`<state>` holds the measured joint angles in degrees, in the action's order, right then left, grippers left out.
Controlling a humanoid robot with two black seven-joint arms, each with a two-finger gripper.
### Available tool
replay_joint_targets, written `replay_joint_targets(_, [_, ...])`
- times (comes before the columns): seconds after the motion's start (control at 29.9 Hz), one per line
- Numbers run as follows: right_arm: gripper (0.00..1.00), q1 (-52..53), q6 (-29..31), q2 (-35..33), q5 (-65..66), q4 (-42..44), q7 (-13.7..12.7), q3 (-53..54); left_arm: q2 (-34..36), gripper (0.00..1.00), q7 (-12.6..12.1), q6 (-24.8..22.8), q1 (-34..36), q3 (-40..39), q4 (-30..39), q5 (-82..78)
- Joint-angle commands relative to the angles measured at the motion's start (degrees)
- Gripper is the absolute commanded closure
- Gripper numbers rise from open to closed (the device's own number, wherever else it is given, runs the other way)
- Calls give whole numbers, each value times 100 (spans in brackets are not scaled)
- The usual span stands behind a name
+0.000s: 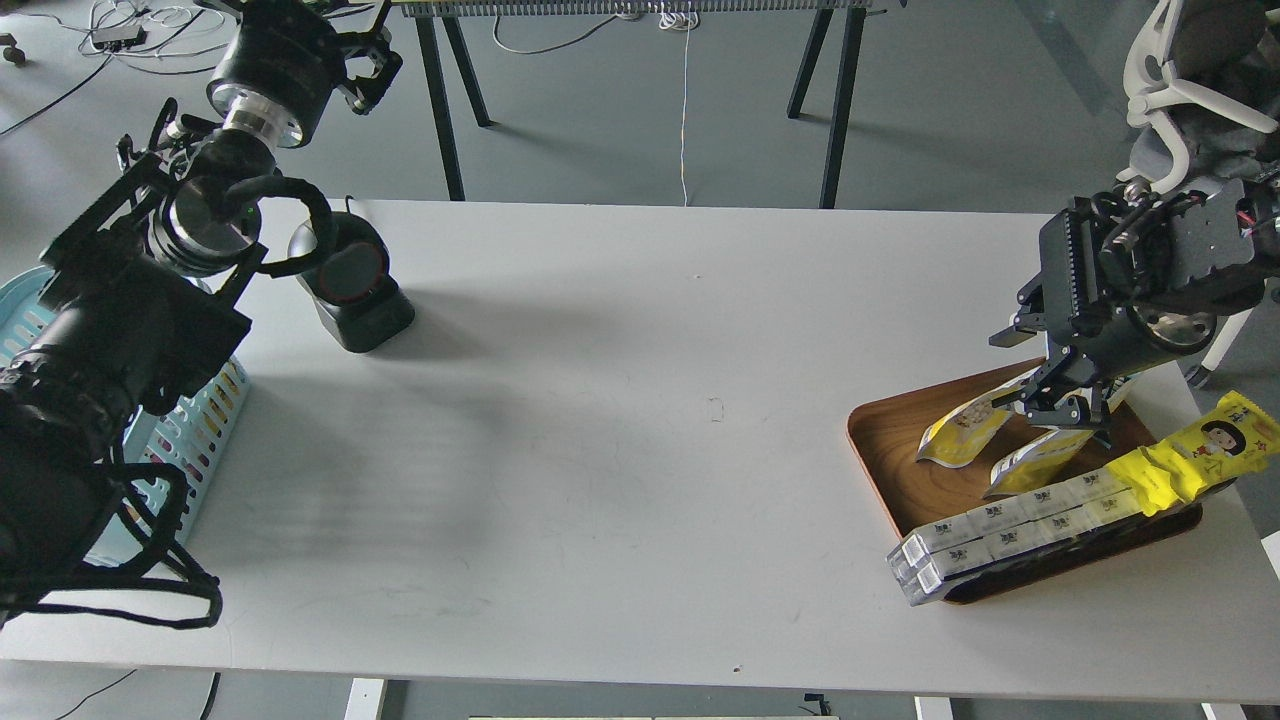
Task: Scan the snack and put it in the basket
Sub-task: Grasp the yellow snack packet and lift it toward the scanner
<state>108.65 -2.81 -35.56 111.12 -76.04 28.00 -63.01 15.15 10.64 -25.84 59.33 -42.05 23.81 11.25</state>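
The snack [955,432], a yellow pouch picturing tan beans, leans in the brown wood-grain tray [885,450] at the right. A second yellow pouch [1035,462] lies just right of it. My right gripper [1062,412] hangs low over the tops of these two pouches with its fingers closing on the top edge of the first. The light blue basket [195,430] stands at the table's left edge, mostly hidden by my left arm. My left gripper [368,72] is raised at the far top left, beyond the table, too small and dark to read.
A black scanner [352,285] with a round red-ringed face stands at the back left. In the tray, a long yellow wrapper with a child's face [1195,455] rests on a stack of white boxes [1000,535] overhanging the front rim. A chair [1190,70] stands at the far right.
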Motion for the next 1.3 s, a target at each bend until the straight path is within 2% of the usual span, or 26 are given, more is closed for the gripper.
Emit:
replay_joint_targets(0.0, [88, -2, 0, -3, 32, 10, 0, -1, 41, 0, 0, 0, -1, 3, 1, 0])
replay_joint_targets(0.03, [93, -2, 0, -3, 23, 10, 0, -1, 49, 0, 0, 0, -1, 3, -8, 0])
replay_joint_targets(0.17, [99, -10, -9, -3, 6, -8, 0, -1, 76, 0, 0, -9, -1, -5, -35, 9])
replay_joint_targets(0.43, [100, 60, -53, -12, -20, -16, 0, 8, 111, 0, 0, -9, 8, -32, -35, 9])
replay_joint_targets(0.6, [100, 305, -281, -56, -117, -183, 0, 270, 155, 0, 0, 0, 17, -49, -35, 26])
replay_joint_targets(0.77, [100, 753, -255, 40, -819, -517, 0, 535, 164, 0, 0, -9, 17, -41, -35, 26])
replay_joint_targets(0.93, [100, 956, -264, 664, -1276, -509, 0, 771, 164, 0, 0, -9, 17, -41, -35, 26])
replay_joint_targets(1.27, [100, 588, -290, 1964, -2604, -131, 0, 1264, 146, 0, -9, -9, 17, -23, -35, 17])
